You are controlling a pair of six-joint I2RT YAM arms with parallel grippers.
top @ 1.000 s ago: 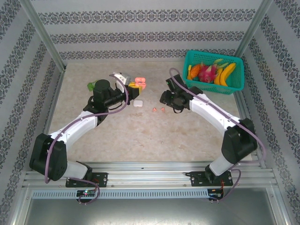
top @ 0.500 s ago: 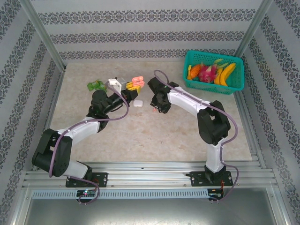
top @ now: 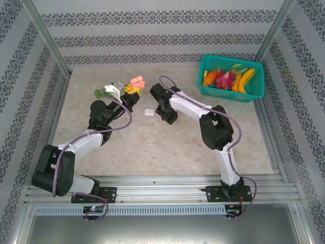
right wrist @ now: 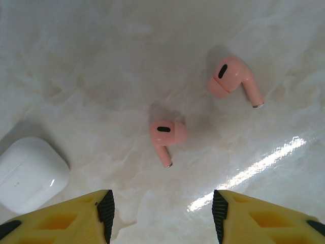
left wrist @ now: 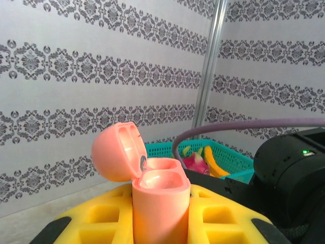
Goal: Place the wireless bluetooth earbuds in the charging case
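Pink stemmed earbud (right wrist: 167,133) and second pink earbud (right wrist: 232,79) lay flat, apart, on the desk (right wrist: 91,56); pink charging case (left wrist: 160,203) stood upright, lid open.

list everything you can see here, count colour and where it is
pink case: 1, pink, lid open, in left pincer
white case: 1, white, closed, on table near earbuds
earbuds: 2, pink, lying apart on table
basket: 1, teal, far right corner
fruit: several, mixed colours, in basket
green item: 1, green, beside left pincer, kind unclear
table: 1, beige
left pincer: shut on pink case
right pincer: open, above earbuds
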